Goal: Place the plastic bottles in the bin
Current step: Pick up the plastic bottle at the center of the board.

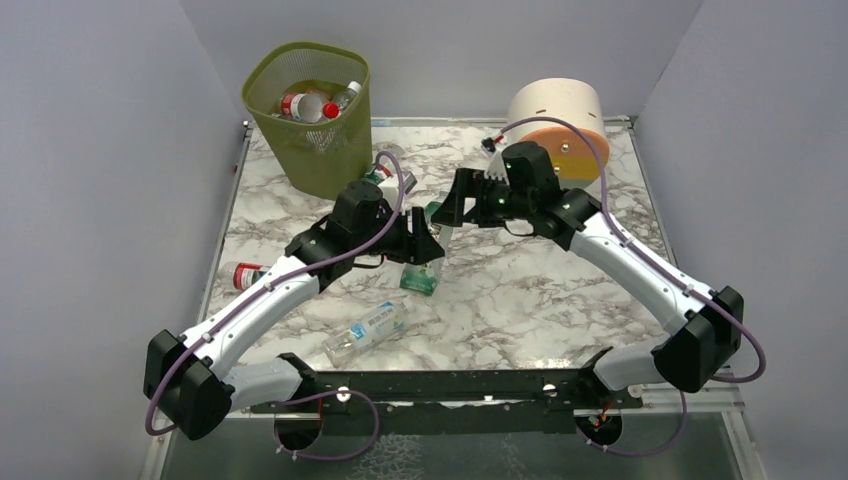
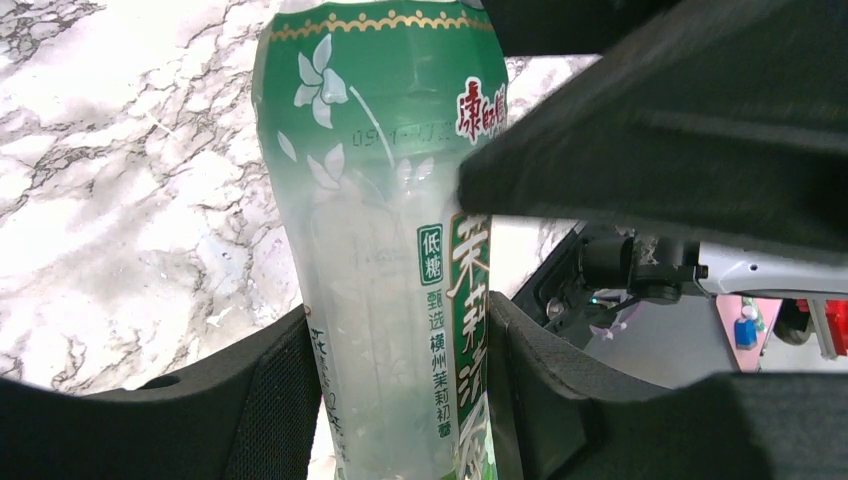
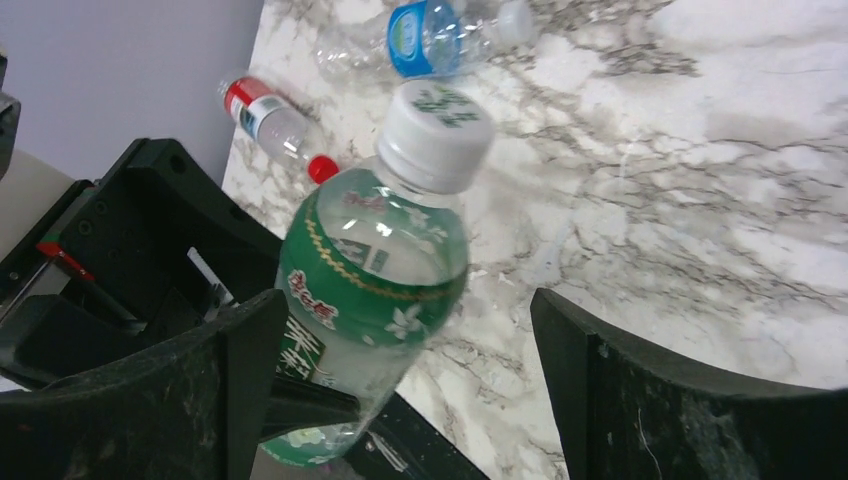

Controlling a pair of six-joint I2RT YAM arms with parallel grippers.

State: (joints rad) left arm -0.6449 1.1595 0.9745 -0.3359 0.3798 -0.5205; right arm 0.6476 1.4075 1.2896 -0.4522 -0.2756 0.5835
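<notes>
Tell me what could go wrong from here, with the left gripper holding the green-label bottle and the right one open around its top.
1. The left gripper clamps the green-label bottle on its smooth, narrowing body. The bottle sits tilted in the right wrist view, so it may slip or pivot.
2. The right gripper stands open with the bottle's white cap end between its fingers, close to the left gripper. If either arm moves, the fingers could collide.
</notes>
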